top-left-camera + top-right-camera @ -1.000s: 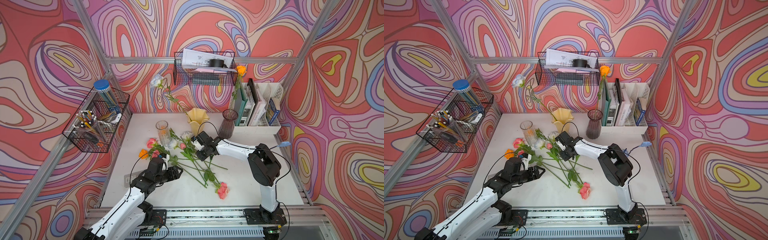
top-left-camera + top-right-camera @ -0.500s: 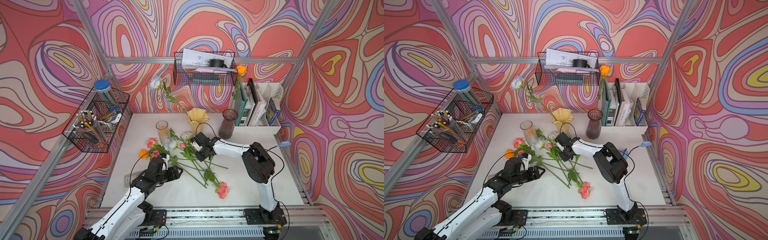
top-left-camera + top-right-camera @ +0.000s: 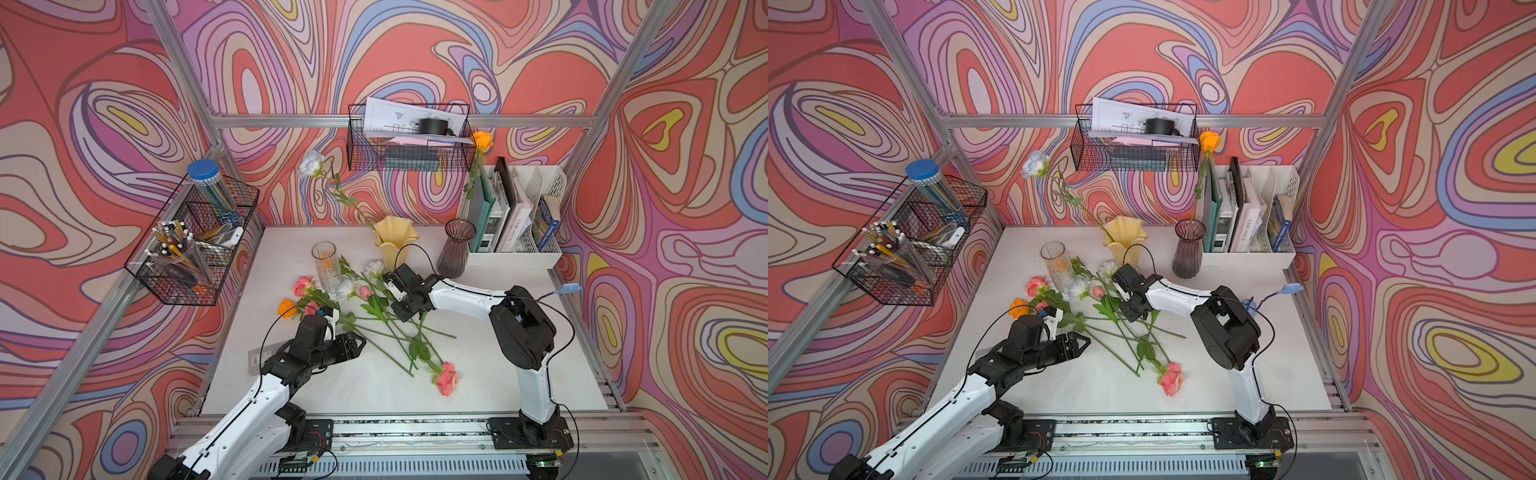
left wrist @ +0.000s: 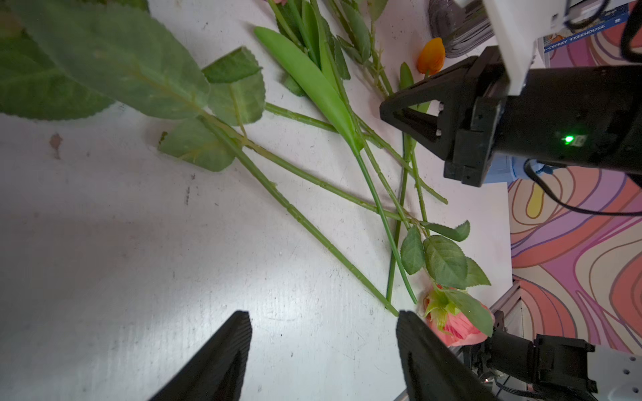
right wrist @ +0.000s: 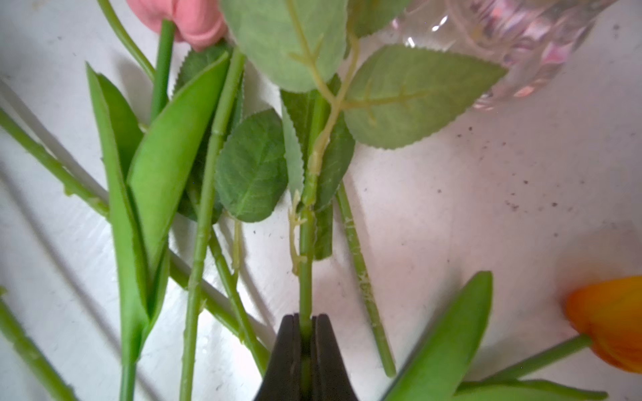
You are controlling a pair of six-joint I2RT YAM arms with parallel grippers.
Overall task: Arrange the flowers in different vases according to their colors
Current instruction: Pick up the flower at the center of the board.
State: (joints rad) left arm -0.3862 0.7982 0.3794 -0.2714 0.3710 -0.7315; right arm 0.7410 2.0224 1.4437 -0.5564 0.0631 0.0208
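Now the gripped stem [image 5: 305, 270] sits clamped between the closed jaws of the right gripper [image 5: 305, 323]. A second ago those jaws stood apart over the heap, so the grasp is newly made.

The stem runs straight ahead of the fingertips, low over the table [image 3: 478, 374]. Serrated leaves hide its bloom, so its colour cannot be told. Other loose flowers [image 3: 374, 316] cross close on both sides of the gripper.

- **Nearby:** an orange tulip bud [image 5: 608, 323] lies just beside it, and the clear glass vase [image 5: 503, 34] stands ahead.
- **Vases in use:** the yellow vase [image 3: 395, 241] holds a white rose [image 3: 311, 164], and the purple vase [image 3: 457, 249] an orange rose [image 3: 482, 141].
- **Left gripper [image 4: 321, 316]:** unchanged, jaws wide apart, empty, well apart from the right.

Judgement: the pick is made. On lifting, crossing stems may drag along.
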